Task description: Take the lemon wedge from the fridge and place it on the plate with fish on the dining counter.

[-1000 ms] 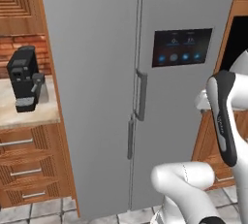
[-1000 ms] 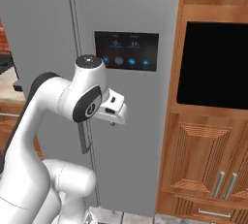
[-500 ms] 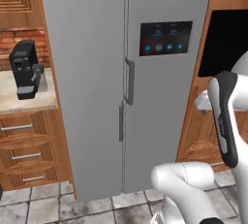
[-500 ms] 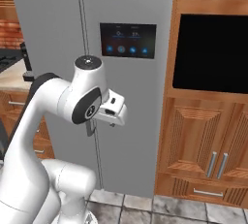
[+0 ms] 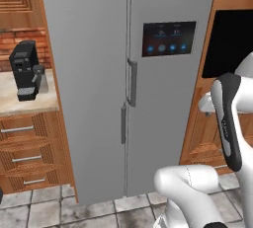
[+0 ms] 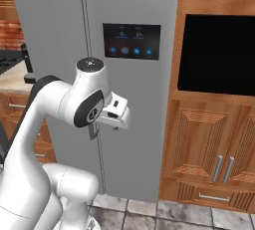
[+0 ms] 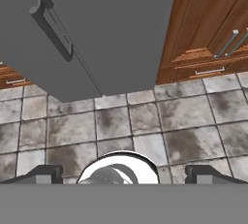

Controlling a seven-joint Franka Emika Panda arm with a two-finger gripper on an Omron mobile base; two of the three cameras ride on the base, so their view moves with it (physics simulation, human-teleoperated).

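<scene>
The fridge stands shut between wooden cabinets, both doors closed, so its shelves and contents are hidden. Its bar handles meet at the centre seam. The end effector hangs spread wide over the tiled floor, holding nothing, tips cut off.

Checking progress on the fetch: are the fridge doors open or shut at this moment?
Shut. Both doors of the fridge sit flush, with only a thin seam between them, the bar handles are untouched, and no shelves show.

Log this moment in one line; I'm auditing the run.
stage: facing fridge | doors: closed | gripper: open, holding nothing | lemon: not fetched
</scene>
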